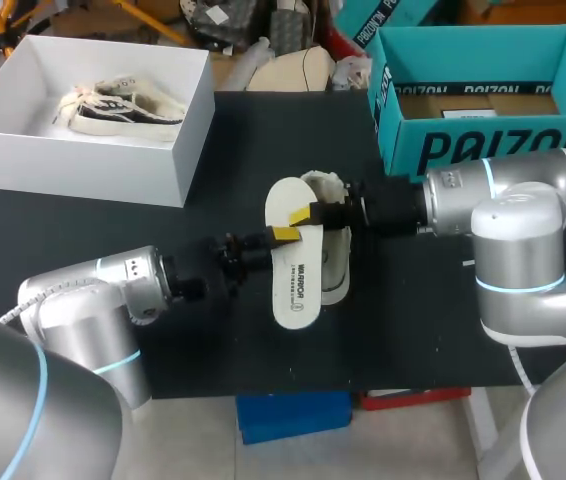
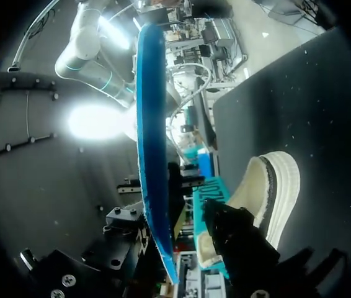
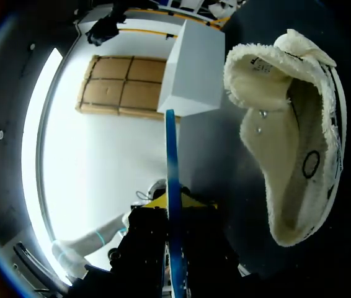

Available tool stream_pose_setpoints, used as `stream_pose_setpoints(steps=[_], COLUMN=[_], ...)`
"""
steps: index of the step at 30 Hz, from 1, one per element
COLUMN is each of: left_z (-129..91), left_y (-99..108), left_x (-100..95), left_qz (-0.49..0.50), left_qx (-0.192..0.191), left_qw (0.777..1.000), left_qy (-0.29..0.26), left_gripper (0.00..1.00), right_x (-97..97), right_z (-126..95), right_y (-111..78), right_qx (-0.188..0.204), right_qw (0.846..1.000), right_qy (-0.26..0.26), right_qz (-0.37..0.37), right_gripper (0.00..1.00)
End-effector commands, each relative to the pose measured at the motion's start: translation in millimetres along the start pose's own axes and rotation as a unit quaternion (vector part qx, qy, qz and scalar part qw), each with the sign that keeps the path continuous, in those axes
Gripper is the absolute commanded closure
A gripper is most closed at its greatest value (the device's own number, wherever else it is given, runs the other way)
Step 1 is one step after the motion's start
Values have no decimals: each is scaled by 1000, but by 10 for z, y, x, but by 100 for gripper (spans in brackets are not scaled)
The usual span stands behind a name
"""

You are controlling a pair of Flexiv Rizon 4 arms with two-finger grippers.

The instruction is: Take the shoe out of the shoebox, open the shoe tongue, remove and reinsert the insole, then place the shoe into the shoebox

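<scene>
The white insole (image 1: 293, 262) hangs over the middle of the table, partly covering the cream shoe (image 1: 336, 255) that lies on the black table top. My right gripper (image 1: 313, 213) is shut on the insole's upper edge. Its yellow tips (image 3: 173, 205) pinch the blue underside of the insole (image 3: 172, 155), with the shoe's fleecy opening (image 3: 293, 136) beside it. My left gripper (image 1: 285, 236) is at the insole's left edge. The insole (image 2: 147, 143) stands edge-on between its fingers (image 2: 237, 242), with a gap on one side, so it is open. The shoe (image 2: 268, 186) lies beyond.
The white shoebox (image 1: 93, 165) stands at the back left with a second shoe (image 1: 123, 108) in it. A teal box (image 1: 483, 145) stands at the back right, close behind my right arm.
</scene>
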State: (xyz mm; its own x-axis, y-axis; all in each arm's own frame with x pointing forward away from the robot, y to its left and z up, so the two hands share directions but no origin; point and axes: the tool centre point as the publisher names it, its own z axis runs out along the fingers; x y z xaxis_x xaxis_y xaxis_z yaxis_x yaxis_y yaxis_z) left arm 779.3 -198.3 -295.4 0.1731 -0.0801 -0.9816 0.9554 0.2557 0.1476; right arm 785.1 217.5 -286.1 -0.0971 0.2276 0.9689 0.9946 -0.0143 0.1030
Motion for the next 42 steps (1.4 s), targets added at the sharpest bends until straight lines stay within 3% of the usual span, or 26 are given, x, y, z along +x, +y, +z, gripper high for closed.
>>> stream_pose_setpoints(steps=[1,8,14,17,18,19,22,25,36,42], left_z=[41,62,51,47,47,46,40,7,-263,-486], left_y=[-6,-12,0,3,4,5,3,-24,-311,-476], left_x=[-15,-99,-114,-107,-105,-105,-107,-112,-70,45], left_qz=[3,11,10,9,8,8,4,0,-55,-114], left_qx=[-1,1,1,2,3,3,3,2,8,7], left_qw=[1000,1000,1000,1000,1000,1000,1000,1000,986,971], left_qy=[-6,-11,-11,-9,-9,-9,2,25,160,211], left_gripper=[57,65,84,100,100,100,100,100,100,100], right_x=[-1,-1,-1,-1,-1,-4,-6,-18,-163,-223], right_z=[9,9,9,9,9,10,-17,-113,-561,-763], right_y=[2,2,2,2,2,10,32,34,-226,-421], right_qx=[0,0,0,0,0,5,2,-30,-103,-143], right_qw=[1000,1000,1000,1000,1000,1000,1000,999,985,963], right_qy=[-1,-1,-1,-1,-1,-2,-4,-8,-129,-216], right_qz=[1,1,1,1,1,6,14,19,53,70], right_gripper=[100,100,100,100,81,0,0,0,0,0])
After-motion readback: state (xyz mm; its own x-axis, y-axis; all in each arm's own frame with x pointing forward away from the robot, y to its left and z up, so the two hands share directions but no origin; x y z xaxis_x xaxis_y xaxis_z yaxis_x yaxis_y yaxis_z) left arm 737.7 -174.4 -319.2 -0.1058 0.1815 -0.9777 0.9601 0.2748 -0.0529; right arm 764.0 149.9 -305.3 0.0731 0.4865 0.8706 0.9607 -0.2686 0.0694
